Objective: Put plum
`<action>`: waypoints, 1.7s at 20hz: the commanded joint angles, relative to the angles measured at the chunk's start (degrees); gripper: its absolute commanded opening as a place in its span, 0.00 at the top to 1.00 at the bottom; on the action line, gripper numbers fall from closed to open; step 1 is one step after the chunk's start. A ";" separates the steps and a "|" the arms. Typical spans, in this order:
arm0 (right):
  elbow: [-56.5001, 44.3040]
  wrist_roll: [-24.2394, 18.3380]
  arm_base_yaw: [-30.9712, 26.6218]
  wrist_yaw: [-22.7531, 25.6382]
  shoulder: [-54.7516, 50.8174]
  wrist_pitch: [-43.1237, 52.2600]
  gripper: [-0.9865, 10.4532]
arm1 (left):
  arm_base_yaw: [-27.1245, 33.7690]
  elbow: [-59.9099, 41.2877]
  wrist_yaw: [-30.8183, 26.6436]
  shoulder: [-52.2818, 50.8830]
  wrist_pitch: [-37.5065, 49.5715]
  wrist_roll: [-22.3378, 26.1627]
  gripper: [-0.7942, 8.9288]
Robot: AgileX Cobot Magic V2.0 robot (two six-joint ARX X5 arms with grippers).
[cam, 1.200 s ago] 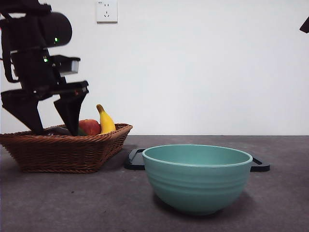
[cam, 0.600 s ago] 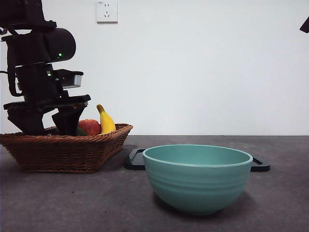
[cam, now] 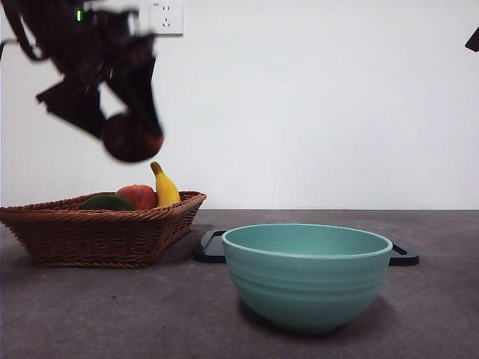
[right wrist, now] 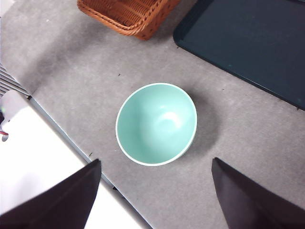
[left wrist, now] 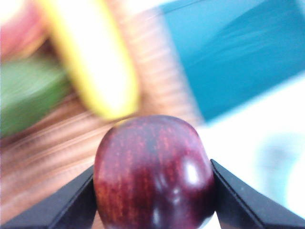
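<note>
My left gripper (cam: 127, 120) hangs high above the wicker basket (cam: 97, 232) at the left, shut on the dark maroon plum (cam: 132, 137). The left wrist view shows the glossy plum (left wrist: 153, 174) squeezed between both jaws of the left gripper (left wrist: 153, 193), with the basket blurred behind it. A teal bowl (cam: 307, 273) stands near the front at the middle, also seen from above as the bowl (right wrist: 156, 124) in the right wrist view. My right gripper (right wrist: 156, 200) waits high to the right of the bowl, open and holding nothing.
In the basket lie a red apple (cam: 137, 197), a banana (cam: 163, 187) and a flat green fruit (cam: 107, 202). A dark flat tray (cam: 400, 256) lies behind the bowl. The basket's corner (right wrist: 126, 14) and the tray (right wrist: 248, 43) show in the right wrist view.
The left gripper has risen out of the basket with the plum in its jaws, up and slightly to the right. The right arm has not moved.
</note>
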 commanded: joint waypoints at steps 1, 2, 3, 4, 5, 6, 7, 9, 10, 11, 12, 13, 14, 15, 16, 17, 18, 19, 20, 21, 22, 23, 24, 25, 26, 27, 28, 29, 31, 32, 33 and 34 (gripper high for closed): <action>1.05 -0.02 0.35 0.04 0.42 0.52 0.59 | -3.72 1.29 3.96 -2.21 -0.92 -0.17 0.67; 1.05 -0.02 0.35 0.04 0.42 0.52 0.59 | -5.70 1.29 4.50 -3.15 -1.14 -0.17 0.67; 1.05 -0.02 0.35 0.04 0.42 0.55 0.59 | -7.85 1.29 4.52 -3.63 -1.20 -0.15 0.67; 1.05 -0.02 0.35 0.04 0.42 0.55 0.59 | -10.16 1.29 4.50 -3.69 -1.20 -0.15 0.67; 1.05 -0.02 0.35 0.04 0.39 0.52 0.59 | -12.35 1.29 4.50 -3.58 -1.22 -0.11 0.67; 1.05 0.00 0.35 0.04 0.39 0.52 0.59 | -14.43 1.29 4.50 -3.19 -1.07 0.13 0.67; 1.05 0.00 0.35 0.04 0.39 0.52 0.59 | -16.35 1.29 4.44 -2.69 -0.92 0.50 0.67; 1.05 -0.02 0.35 0.04 0.39 0.52 0.59 | -19.58 1.29 4.39 -0.92 -0.22 0.52 0.67; 1.05 -0.02 0.35 0.02 0.39 0.52 0.59 | -20.79 1.29 4.39 0.09 0.24 0.52 0.67; 1.05 -0.02 0.35 0.02 0.39 0.52 0.59 | -21.90 1.29 4.39 1.25 0.76 0.52 0.67; 1.05 0.00 0.35 0.02 0.39 0.52 0.59 | -23.08 1.29 4.37 2.51 1.27 0.55 0.67; 1.05 0.00 0.35 0.02 0.39 0.52 0.59 | -24.06 1.29 4.33 3.82 1.90 0.63 0.67; 1.05 0.00 0.35 0.02 0.39 0.52 0.59 | -24.90 1.29 3.72 5.18 2.49 1.29 0.67; 1.05 0.00 0.35 0.02 0.39 0.52 0.59 | -25.75 1.29 2.86 6.62 3.30 1.81 0.67; 1.05 0.00 0.35 0.02 0.39 0.52 0.59 | -26.58 1.29 2.23 8.07 4.07 1.84 0.67; 1.05 0.00 0.35 0.02 0.39 0.50 0.59 | -27.21 1.29 2.19 9.46 4.68 1.81 0.67; 1.05 0.00 0.35 0.02 0.39 0.50 0.59 | -27.82 1.29 2.14 10.86 5.18 2.03 0.67; 1.05 0.00 0.35 0.02 0.39 0.50 0.59 | -28.39 1.29 1.95 12.24 5.49 2.43 0.67; 1.05 0.00 0.35 0.02 0.39 0.50 0.59 | -28.83 1.29 1.22 13.49 5.66 3.02 0.67; 1.05 0.00 0.35 0.02 0.39 0.50 0.59 | -29.46 1.29 0.00 14.71 5.92 3.39 0.67; 1.05 0.00 0.35 0.02 0.39 0.50 0.59 | -29.92 1.29 -0.87 15.80 6.21 3.56 0.67; 1.05 0.00 0.35 0.02 0.39 0.50 0.59 | -30.21 1.29 -1.05 16.70 6.36 3.82 0.67; 1.05 -0.02 0.35 0.02 0.39 0.50 0.59 | -30.45 1.29 -1.05 17.51 6.62 3.93 0.67; 1.05 -0.02 0.35 0.02 0.39 0.50 0.59 | -30.77 1.29 -1.07 18.23 6.88 3.96 0.67; 1.05 -0.02 0.35 0.02 0.39 0.50 0.59 | -30.99 1.29 -1.07 18.78 7.13 3.96 0.67; 1.05 -0.02 0.35 0.02 0.39 0.50 0.59 | -31.19 1.29 -1.14 19.32 7.43 3.98 0.67; 1.05 -0.02 0.35 0.02 0.39 0.52 0.59 | -31.36 1.29 -1.25 19.87 7.78 3.96 0.66; 1.05 -0.02 0.35 0.02 0.39 0.50 0.59 | -31.50 1.29 -1.25 20.33 7.91 3.96 0.66; 1.05 -0.02 0.35 0.02 0.39 0.50 0.59 | -31.80 1.29 -1.25 20.83 7.72 3.96 0.66; 1.05 -0.02 0.35 0.02 0.39 0.50 0.59 | -32.09 1.29 -1.25 20.83 7.69 3.96 0.64; 1.05 -0.02 0.35 0.02 0.39 0.50 0.59 | -32.41 1.29 -1.25 20.81 7.89 3.96 0.59; 1.05 -0.02 0.35 0.02 0.39 0.52 0.59 | -32.50 1.31 -1.25 20.76 7.96 3.93 0.54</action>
